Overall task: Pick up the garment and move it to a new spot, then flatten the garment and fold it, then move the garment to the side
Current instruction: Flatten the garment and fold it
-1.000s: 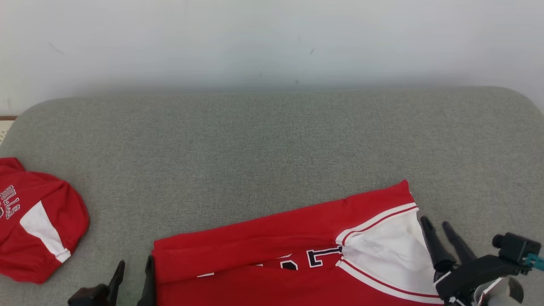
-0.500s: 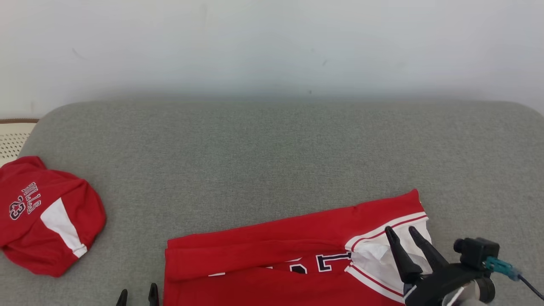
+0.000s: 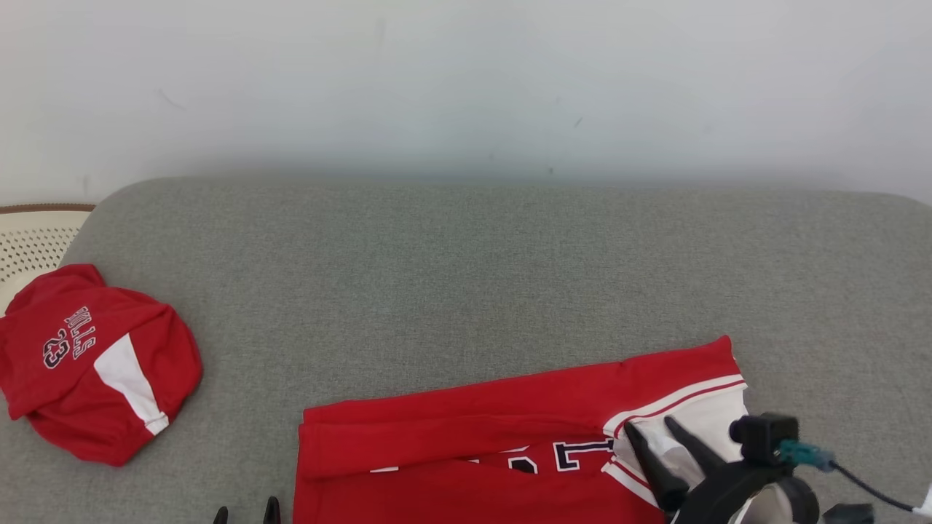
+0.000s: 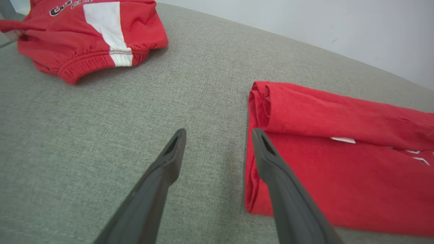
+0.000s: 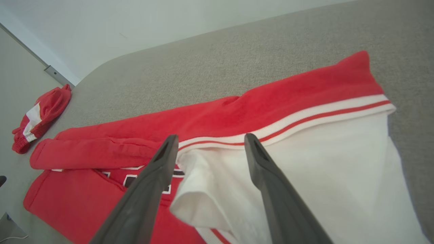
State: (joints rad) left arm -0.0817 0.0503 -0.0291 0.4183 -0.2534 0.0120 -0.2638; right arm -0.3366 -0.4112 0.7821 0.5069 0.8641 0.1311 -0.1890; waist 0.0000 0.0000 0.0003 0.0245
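Right gripper [image 3: 650, 424], spread, has moved left over the garment [image 3: 466, 415]; left gripper [image 4: 217, 131] spread too. Right wrist view adds a raised white fold [image 5: 200, 193].

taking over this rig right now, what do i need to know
Left gripper: open, empty, above the grey cushion, just beside the folded end of the red jersey.
Right gripper: open, empty, over the jersey's white panel.
Red shorts: bunched at the cushion's far left.
Done: jersey lies flat, one long edge folded in.
Left: finish the folding, then move it aside.
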